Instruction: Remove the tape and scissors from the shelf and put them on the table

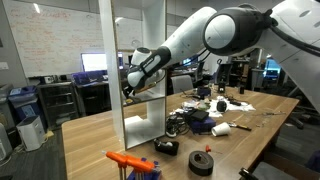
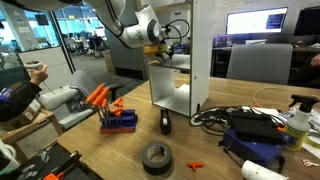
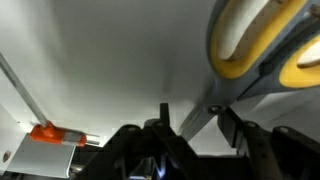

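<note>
On wooden table [image 2: 110, 150], round black tape [image 2: 155, 157]

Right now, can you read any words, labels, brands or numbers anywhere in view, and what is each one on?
Nothing can be read.
On the whiteboard: red handwriting, too blurred to read.
On the monitor: lines of screen text, too small to read.
On the small black object: light markings, too small to read.
Wrist view: no text visible.
</note>
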Controlling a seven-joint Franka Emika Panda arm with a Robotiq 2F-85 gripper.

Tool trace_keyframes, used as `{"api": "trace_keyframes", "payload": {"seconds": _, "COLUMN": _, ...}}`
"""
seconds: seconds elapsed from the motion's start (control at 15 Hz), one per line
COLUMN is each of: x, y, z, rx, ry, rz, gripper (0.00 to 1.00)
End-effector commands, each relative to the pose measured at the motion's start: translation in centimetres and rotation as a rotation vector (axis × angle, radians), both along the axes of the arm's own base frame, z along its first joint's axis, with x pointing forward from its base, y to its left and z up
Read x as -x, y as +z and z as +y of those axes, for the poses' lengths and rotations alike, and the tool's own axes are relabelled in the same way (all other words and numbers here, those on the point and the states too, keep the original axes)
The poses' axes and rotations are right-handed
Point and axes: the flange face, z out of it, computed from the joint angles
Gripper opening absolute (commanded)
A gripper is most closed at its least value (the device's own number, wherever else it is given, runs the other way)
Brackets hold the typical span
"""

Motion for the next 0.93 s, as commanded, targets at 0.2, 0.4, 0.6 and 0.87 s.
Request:
{"api": "trace_keyframes", "payload": {"seconds": 0.2, "x": -0.7, "y": 0.3, "z": -0.2, "rx": -0.010, "ry": -0.005, "rz": -0.003, "gripper": 0.11}}
{"api": "trace_keyframes", "payload": {"seconds": 0.4, "x": -0.5, "y": 0.0, "z": -0.6, "rx": -0.013, "ry": -0.013, "rz": 0.000, "gripper": 0.14}}
{"api": "trace_keyframes", "payload": {"seconds": 0.6, "x": -0.1, "y": -0.1, "z": -1.5, "rx": -0.015, "ry": -0.028, "rz": 0.003, "gripper": 0.14}}
{"api": "trace_keyframes", "payload": {"seconds": 0.87, "x": 0.8, "y": 0.0, "z": -3.7, "rx": -0.020, "ry": -0.062, "rz": 0.001, "gripper": 0.14}}
